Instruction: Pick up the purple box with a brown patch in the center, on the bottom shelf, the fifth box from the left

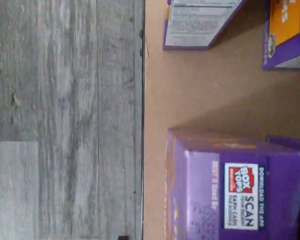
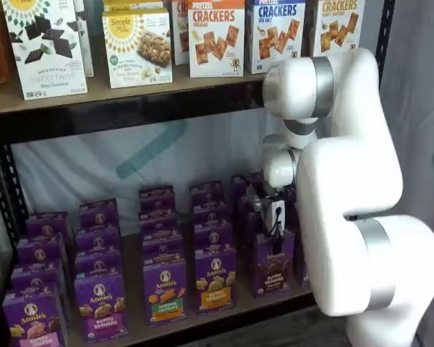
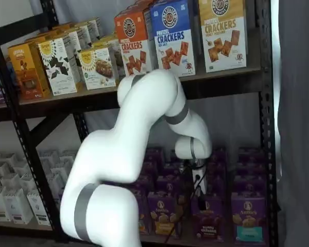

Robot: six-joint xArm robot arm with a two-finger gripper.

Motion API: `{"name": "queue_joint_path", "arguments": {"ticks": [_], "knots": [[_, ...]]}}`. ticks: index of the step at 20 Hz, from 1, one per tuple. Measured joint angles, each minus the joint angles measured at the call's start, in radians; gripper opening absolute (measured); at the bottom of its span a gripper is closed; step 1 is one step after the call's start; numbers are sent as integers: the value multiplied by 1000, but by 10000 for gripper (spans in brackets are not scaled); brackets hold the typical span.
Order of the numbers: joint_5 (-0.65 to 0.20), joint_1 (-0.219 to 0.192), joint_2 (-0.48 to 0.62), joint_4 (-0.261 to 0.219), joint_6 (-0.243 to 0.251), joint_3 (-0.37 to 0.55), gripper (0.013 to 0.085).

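The white arm [image 2: 347,181] fills the foreground in both shelf views. Behind it the end effector [image 2: 273,217] hangs just above the purple box [image 2: 273,266], which stands at the front edge of the bottom shelf [image 2: 224,311], chocolate-brown picture facing out. The jaws stand fully apart and hold nothing (the fingers themselves barely show). Further back, more purple cartons [image 2: 156,210] fill the rows.

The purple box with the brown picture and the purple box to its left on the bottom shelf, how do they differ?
The purple box shows dark brown snacks above a dark brown band; its left neighbor shows yellow snacks above an orange band. The arm's wrist hangs just above the purple box, not the neighbor. Both stand upright at the bottom shelf front, sharing the white round logo.
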Motion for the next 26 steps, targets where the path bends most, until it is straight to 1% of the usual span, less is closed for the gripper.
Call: {"name": "queue_joint_path", "arguments": {"ticks": [6, 8, 9, 10, 11, 12, 13, 14, 15, 16, 17, 18, 19, 20, 21, 22, 23, 24, 25, 26], "knots": [[-23, -7, 27, -2, -5, -15, 850], [-32, -9, 30, 19, -25, -14, 770], [-38, -9, 29, 26, -32, -11, 770], [-41, -10, 28, 31, -38, -9, 730], [-42, -11, 27, 34, -41, -8, 730], [-43, -11, 26, 35, -42, -7, 690], [-44, -12, 25, 33, -40, -6, 690], [-45, -12, 24, 31, -40, -5, 650], [-45, -12, 23, 33, -42, -5, 650], [-43, -12, 21, 38, -46, -4, 610], [-42, -13, 20, 38, -46, -3, 610], [-43, -13, 18, 29, -39, -1, 570], [-45, -13, 17, 27, -37, 1, 570], [-45, -13, 16, 27, -38, 2, 530], [-46, -14, 15, 29, -39, 4, 530], [-47, -14, 14, 29, -40, 6, 490], [-48, -14, 12, 28, -39, 8, 490], [-49, -14, 11, 25, -36, 10, 450], [-51, -15, 10, 22, -34, 13, 450], [-52, -15, 10, 19, -32, 14, 410]]}}
